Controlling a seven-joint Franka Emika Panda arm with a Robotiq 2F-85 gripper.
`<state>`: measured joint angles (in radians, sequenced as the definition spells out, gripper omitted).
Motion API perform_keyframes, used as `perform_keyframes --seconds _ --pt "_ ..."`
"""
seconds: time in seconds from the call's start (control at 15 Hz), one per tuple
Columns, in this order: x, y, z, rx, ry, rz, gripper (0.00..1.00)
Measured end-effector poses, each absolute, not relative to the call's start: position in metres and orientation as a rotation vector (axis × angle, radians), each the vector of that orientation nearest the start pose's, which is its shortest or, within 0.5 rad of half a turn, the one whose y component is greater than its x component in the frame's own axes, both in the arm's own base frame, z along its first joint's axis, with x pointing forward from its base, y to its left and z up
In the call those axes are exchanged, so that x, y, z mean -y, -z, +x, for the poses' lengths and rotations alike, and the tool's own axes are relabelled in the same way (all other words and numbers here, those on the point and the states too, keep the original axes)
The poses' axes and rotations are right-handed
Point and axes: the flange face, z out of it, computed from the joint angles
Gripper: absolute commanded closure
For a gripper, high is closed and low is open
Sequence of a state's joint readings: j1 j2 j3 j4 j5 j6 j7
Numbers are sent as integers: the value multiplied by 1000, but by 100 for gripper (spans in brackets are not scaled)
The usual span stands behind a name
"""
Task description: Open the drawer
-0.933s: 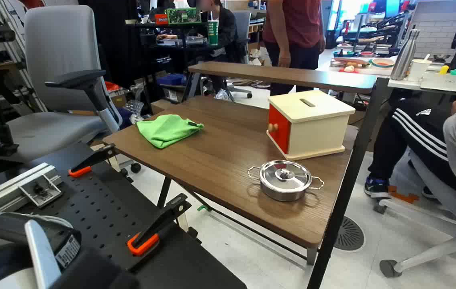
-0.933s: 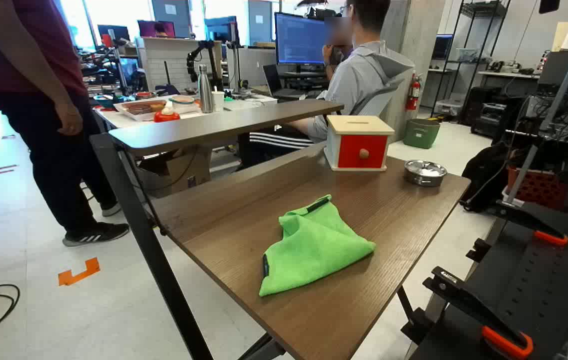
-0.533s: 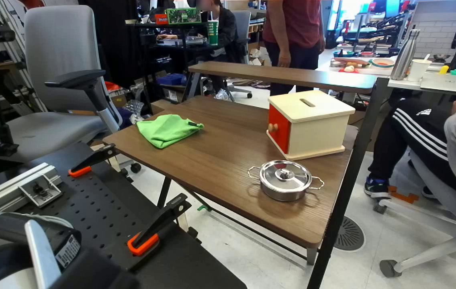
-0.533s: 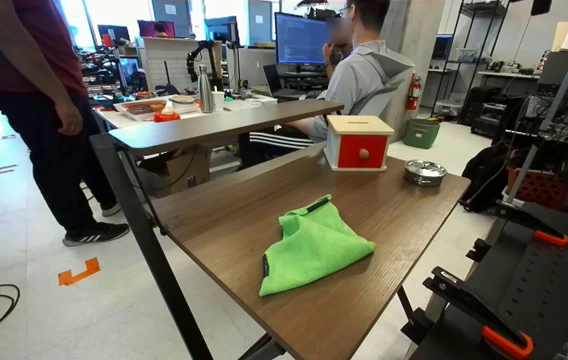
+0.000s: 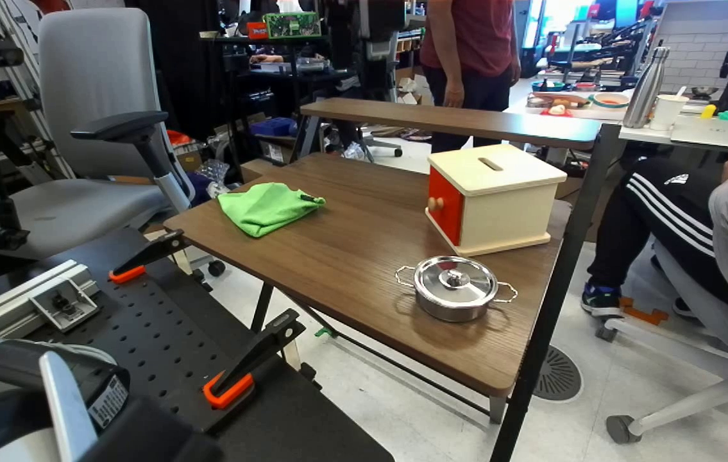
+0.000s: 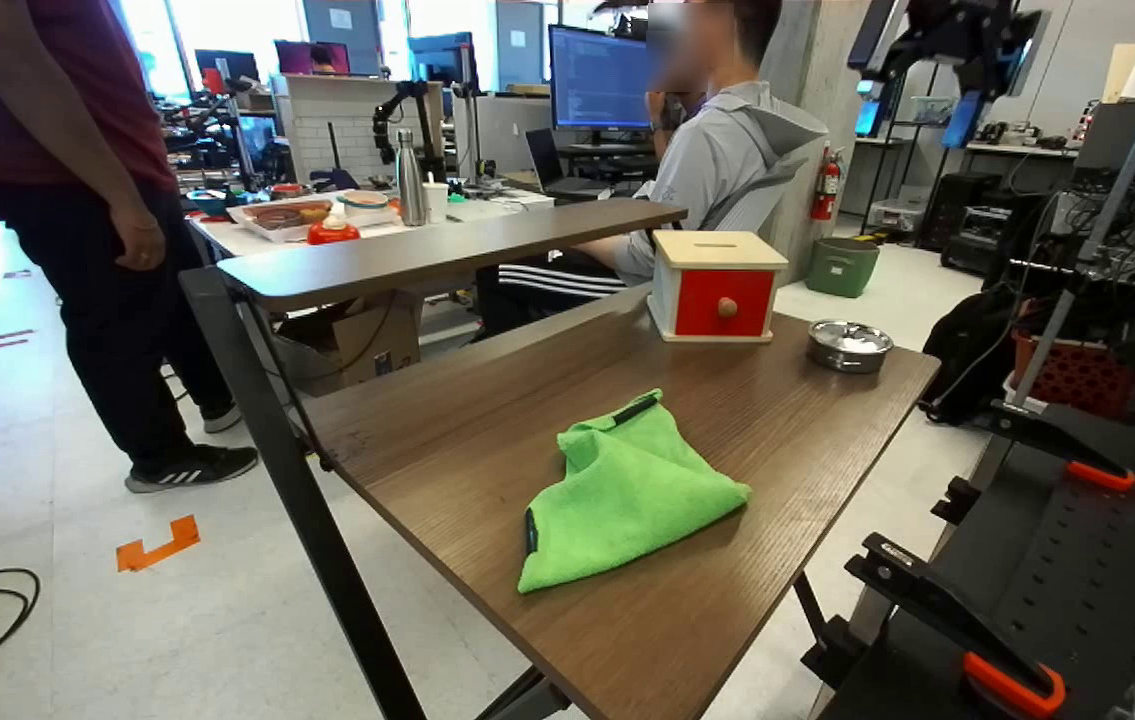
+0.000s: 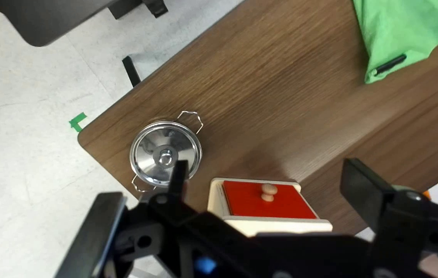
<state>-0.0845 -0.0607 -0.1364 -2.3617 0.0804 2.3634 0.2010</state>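
The drawer's red front (image 5: 447, 208) with its round wooden knob (image 6: 727, 308) sits closed in the light tan wooden box (image 5: 511, 218) on the brown table. The red front also shows in the wrist view (image 7: 242, 202), seen from above, with the knob (image 7: 268, 193) facing the table's open area. My gripper (image 6: 915, 120) hangs high at the upper right of an exterior view, well above the table and apart from the box. In the wrist view my gripper (image 7: 265, 166) has its fingers wide apart with nothing between them. The box's rear is hidden behind the gripper body there.
A lidded steel pot (image 5: 455, 289) stands near the box at the table corner; it also shows in the wrist view (image 7: 164, 152). A green cloth (image 6: 632, 495) lies farther along the table. A raised shelf (image 5: 453, 119) runs along one table side.
My gripper has come down into view at the upper right of an exterior view, where only a small dark tip showed before. The box, drawer, pot and cloth have not moved.
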Motion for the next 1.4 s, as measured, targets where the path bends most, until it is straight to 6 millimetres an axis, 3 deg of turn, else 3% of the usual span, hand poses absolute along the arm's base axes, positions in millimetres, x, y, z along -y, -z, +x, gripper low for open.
perform_keyframes --seconds 0.33,0.73,0.93,1.4 --pt "83 -296 500 -1015 211 -2924 0" --pt "68 -232 507 -1062 88 -2995 0" --pt "65 -218 523 -1066 79 -3004 0" --pt "66 -209 568 -1075 138 -2999 0"
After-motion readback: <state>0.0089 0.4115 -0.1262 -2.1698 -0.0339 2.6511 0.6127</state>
